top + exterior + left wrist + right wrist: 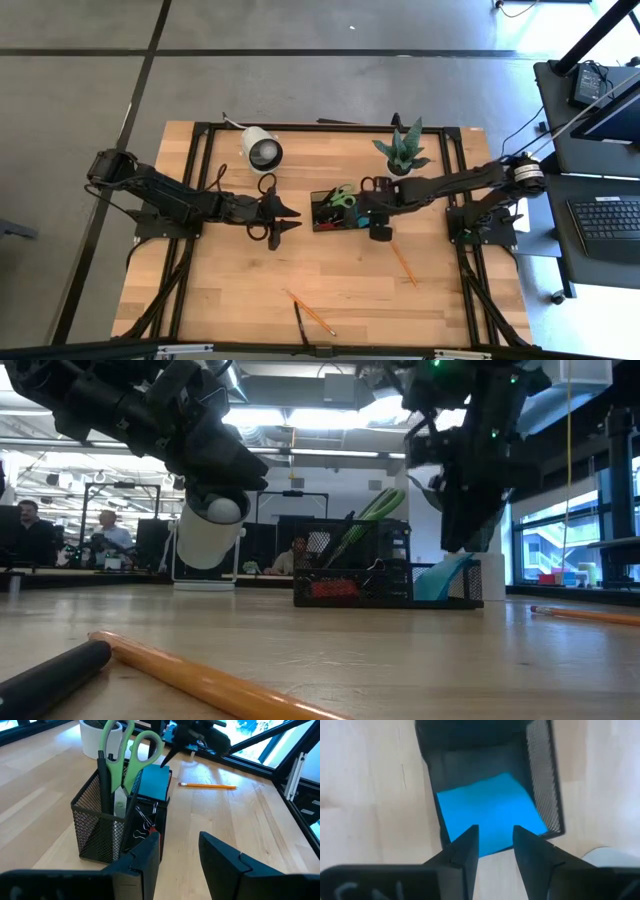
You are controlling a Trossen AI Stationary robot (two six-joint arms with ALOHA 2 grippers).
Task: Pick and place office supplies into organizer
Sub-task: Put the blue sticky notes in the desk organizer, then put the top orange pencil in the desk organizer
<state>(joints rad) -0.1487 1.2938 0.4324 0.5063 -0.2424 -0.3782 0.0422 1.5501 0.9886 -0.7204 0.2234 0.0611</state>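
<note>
The black mesh organizer [335,208] stands mid-table. It holds green-handled scissors [131,750] and a black pen [103,780], both upright, plus black clips [145,822]. A blue square pad [490,812] leans tilted in its end compartment [445,575]. My right gripper [495,835] hovers open just above that pad, apart from it in the low view [465,525]. My left gripper [180,847] is open, high over the table just left of the organizer [287,218]. One orange pencil [403,262] lies right of centre. Another pencil [312,313] and a black pen [300,324] lie near the front edge.
A white round lamp-like object [262,150] and a potted green plant [402,150] stand behind the organizer near the far edge. Bare wood lies in front of the organizer, down to the near pencil [200,680] and pen [50,675]. People sit in the room beyond.
</note>
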